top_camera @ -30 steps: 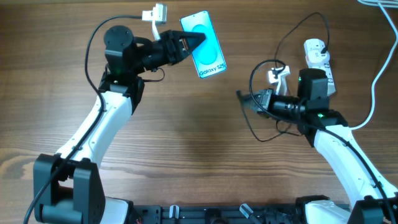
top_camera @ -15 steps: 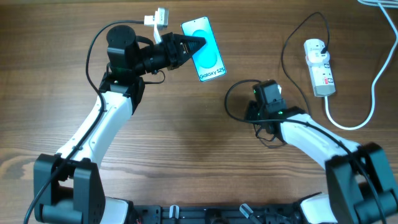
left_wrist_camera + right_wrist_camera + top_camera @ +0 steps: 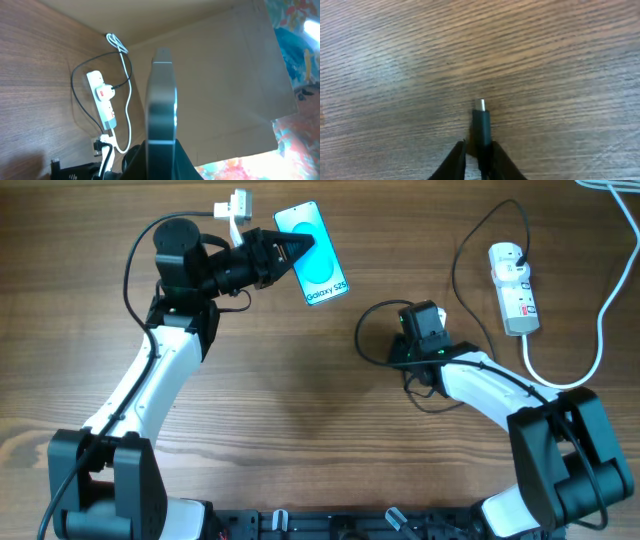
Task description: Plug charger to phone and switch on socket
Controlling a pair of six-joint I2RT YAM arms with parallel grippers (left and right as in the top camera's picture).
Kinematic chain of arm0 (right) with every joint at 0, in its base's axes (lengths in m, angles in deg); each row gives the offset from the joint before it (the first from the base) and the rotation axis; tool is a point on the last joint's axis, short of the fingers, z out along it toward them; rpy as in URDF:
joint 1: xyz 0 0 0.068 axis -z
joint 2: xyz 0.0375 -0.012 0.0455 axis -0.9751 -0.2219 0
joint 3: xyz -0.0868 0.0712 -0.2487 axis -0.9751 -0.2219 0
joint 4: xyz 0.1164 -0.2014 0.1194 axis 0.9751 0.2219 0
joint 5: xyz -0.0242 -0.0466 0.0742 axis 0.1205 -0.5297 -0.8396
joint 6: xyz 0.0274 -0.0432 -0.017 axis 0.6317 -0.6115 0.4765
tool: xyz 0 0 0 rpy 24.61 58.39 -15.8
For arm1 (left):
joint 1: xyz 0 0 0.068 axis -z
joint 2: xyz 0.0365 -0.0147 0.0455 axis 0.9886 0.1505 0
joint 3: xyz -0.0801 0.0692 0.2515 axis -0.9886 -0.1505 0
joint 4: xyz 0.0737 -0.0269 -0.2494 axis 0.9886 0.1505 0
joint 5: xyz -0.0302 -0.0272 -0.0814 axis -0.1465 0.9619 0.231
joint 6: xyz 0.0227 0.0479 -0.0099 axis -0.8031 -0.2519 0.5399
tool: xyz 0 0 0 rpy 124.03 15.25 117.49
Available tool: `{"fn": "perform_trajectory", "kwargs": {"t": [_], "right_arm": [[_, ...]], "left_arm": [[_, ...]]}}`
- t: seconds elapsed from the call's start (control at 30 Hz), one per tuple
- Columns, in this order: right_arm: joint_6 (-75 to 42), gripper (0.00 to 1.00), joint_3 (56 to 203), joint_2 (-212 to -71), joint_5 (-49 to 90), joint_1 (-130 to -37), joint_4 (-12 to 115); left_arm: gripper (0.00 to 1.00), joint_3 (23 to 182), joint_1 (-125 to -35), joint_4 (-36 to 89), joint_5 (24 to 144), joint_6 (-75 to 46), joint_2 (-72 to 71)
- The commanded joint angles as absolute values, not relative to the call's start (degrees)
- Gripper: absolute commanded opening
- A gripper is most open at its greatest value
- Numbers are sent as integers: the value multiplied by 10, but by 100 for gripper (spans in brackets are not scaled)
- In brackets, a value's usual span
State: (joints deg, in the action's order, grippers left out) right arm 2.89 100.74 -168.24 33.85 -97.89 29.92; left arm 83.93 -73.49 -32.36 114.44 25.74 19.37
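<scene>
My left gripper is shut on the phone, holding it above the table at the back, cyan screen up with "Galaxy S25" at its near end. In the left wrist view the phone stands edge-on between the jaws. My right gripper points down at the table centre-right and is opening around the charger plug, whose metal tip sticks out just above the wood. The black cable loops back to the white adapter on the socket, which also shows in the left wrist view.
The socket's thick white lead curls along the right edge of the table. A tan cardboard wall stands beyond the table's far side. The black cable lies in loose loops around my right wrist.
My left gripper has carried the phone a little left and back. My right arm swung from beside the socket toward the table centre and turned to point down, its jaws now opening around the plug.
</scene>
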Motion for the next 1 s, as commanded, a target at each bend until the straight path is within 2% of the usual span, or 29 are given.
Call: {"fn": "perform_trajectory", "kwargs": {"t": [0.0,0.1,0.17,0.4,0.43,0.5,0.77,0.9,0.97], "right_arm": [[30,24,974,-1745,351,-976,324],[31,34,974,-1755,351,-976,325],[39,37,974,-1761,351,-975,327],[44,8,974,-1766,342,-975,364],[43,4,974,-1766,333,-975,370],[40,4,974,-1766,310,-975,375],[-105,4,1001,-1735,39,-951,349],[-230,4,1005,-1607,-184,-895,396],[-274,4,1005,-1539,-234,-876,451]], "left_arm": [[4,848,-737,-329,1161,246,190],[4,848,-737,-328,1164,246,190],[4,848,-737,-328,1165,246,190],[4,848,-737,-328,1169,246,190],[4,848,-737,-328,1169,246,190],[4,848,-737,-328,1169,246,190],[4,848,-737,-328,1204,246,190],[4,848,-738,-334,1227,246,190],[4,848,-738,-341,1236,246,190]]}}
